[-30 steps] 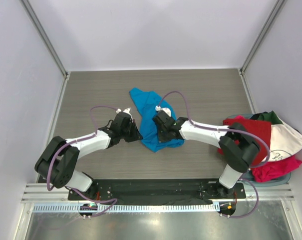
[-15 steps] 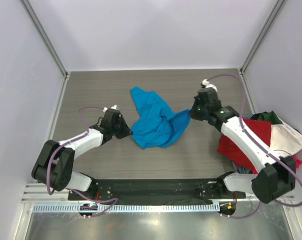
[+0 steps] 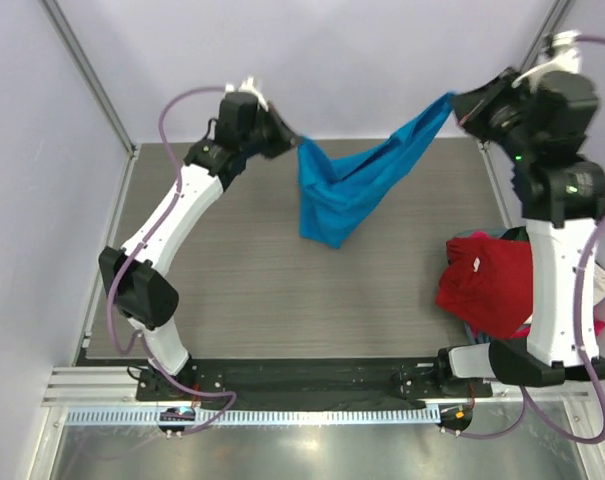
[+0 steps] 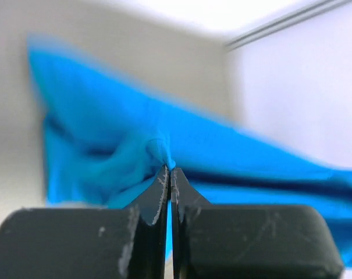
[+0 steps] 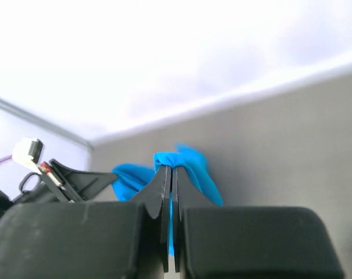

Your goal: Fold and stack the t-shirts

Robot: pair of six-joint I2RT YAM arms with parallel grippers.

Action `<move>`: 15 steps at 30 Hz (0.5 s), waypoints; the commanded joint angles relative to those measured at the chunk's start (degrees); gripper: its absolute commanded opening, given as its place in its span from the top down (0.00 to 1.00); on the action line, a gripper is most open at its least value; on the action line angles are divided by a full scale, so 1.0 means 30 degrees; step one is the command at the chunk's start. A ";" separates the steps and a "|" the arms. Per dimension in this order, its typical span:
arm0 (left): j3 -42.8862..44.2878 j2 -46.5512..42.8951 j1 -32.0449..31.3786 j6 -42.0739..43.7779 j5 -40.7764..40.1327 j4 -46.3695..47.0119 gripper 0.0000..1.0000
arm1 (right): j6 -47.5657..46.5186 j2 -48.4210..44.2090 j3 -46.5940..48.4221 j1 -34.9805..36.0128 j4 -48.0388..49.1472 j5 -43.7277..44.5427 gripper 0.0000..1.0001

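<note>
A limp bright blue t-shirt (image 3: 347,190) hangs in a sagging swag above the tabletop (image 3: 242,290), one edge pinched in the left pincer (image 3: 294,139) and the opposite edge in the right pincer (image 3: 454,102); it looks light and soft, best gripped at corners.

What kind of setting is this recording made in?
Probably a lab robot cell, not a home: plain white panels wall in a grey table, metal rails frame the corners, and a black base plate carries two arms.
</note>
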 commanded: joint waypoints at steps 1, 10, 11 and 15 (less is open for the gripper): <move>0.7611 0.1108 -0.1241 0.0572 0.0544 -0.3237 1.00 | -0.0486 -0.0048 0.6012 -0.0329 -0.1538 0.0078 0.99; 1.3568 0.3873 0.2352 -0.2731 0.3675 -0.2872 1.00 | 0.0361 -0.0280 0.9166 -0.0329 0.0124 -0.4952 0.99; 1.2821 0.3869 0.3172 -0.3232 0.3968 -0.2168 1.00 | 0.0567 -0.0280 0.8030 -0.0300 0.1143 -0.5946 0.99; 1.2171 0.4979 0.5986 -0.2653 0.3679 -0.2775 1.00 | 0.2090 -0.0573 0.4627 -0.0068 0.4399 -0.9523 0.99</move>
